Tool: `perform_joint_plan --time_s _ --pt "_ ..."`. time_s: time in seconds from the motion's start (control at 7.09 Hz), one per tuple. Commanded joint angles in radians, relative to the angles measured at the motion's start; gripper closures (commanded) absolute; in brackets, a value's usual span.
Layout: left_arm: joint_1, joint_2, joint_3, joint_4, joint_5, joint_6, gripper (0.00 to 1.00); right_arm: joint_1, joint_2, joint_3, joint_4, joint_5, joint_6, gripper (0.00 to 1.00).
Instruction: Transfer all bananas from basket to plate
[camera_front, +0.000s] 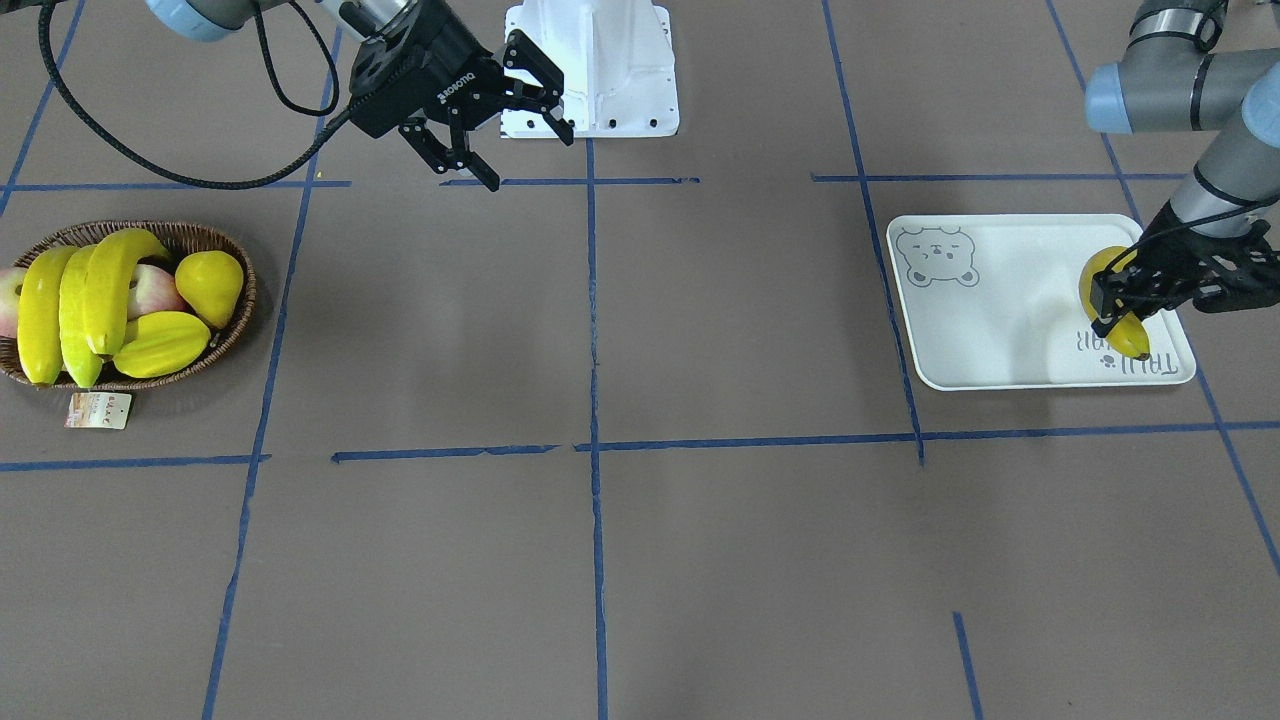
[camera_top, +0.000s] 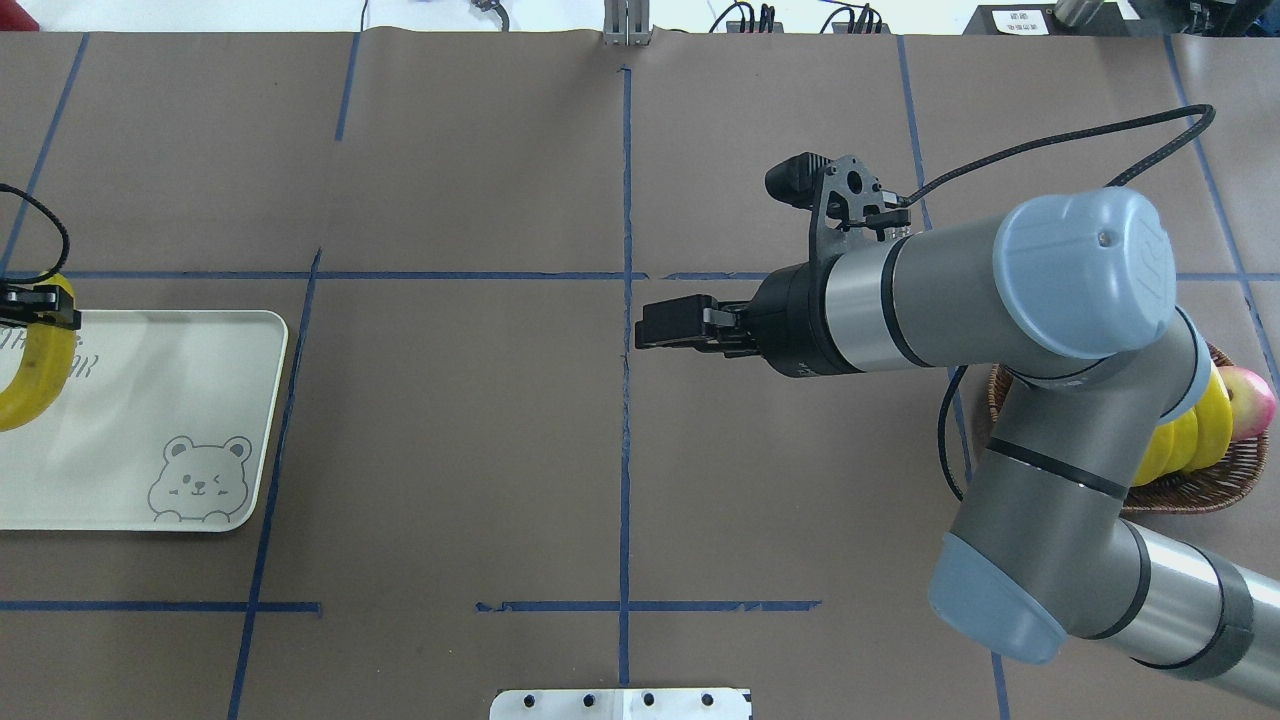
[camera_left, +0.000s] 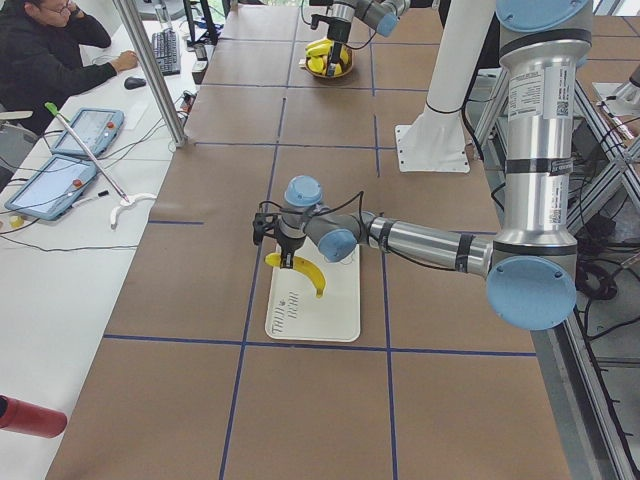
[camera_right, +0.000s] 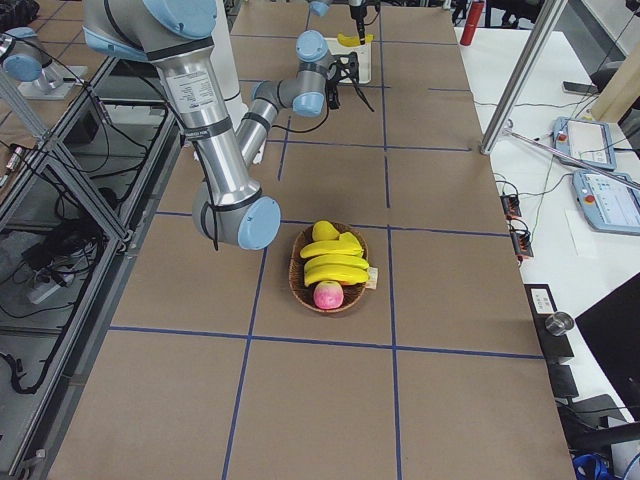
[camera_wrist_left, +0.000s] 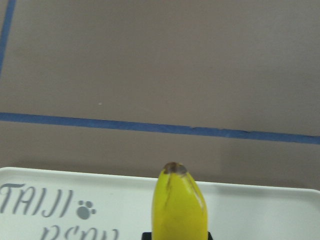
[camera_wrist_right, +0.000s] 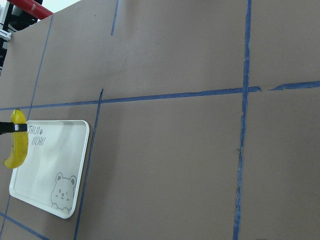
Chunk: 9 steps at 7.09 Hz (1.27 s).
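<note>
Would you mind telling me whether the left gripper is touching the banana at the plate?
Touching. The front-facing view shows the left gripper clamped round the banana at the plate. The right wrist view shows a black finger crossing it.

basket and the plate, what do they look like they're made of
The basket looks like woven wicker, dark brown and matte: interlaced strands show along its rim. The plate looks like moulded plastic or melamine: pale, smooth, slightly glossy, with rounded corners and a printed bear face. Ceramic cannot be ruled out from the look alone.
</note>
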Motion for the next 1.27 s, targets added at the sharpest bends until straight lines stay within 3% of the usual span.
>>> perform_joint_plan --time_s 0.0,0.56,0.7,0.85,0.99,1.13 --pt "-0.005 0.038 0.021 -0.002 -0.004 -0.002 1.00 -0.001 -0.004 -0.001 0.000 -0.009 0.000 0.00" --pt "0.001 0.058 0.024 -0.004 -0.059 -0.050 1.00 0.001 -0.004 -0.004 0.000 -0.014 0.000 0.00" --pt "0.002 0.058 0.025 -0.004 -0.059 -0.050 0.94 0.001 -0.004 -0.004 0.000 -0.014 0.000 0.00" --pt "0.003 0.058 0.027 -0.004 -0.059 -0.042 0.32 -0.001 -0.010 -0.005 0.000 -0.014 0.000 0.00" --pt "0.003 0.057 0.027 -0.004 -0.059 -0.042 0.01 0.001 -0.015 -0.005 0.000 -0.014 0.000 0.00" --pt "0.003 0.054 0.025 -0.004 -0.064 -0.042 0.01 0.002 -0.018 -0.004 0.000 -0.014 0.000 0.00"
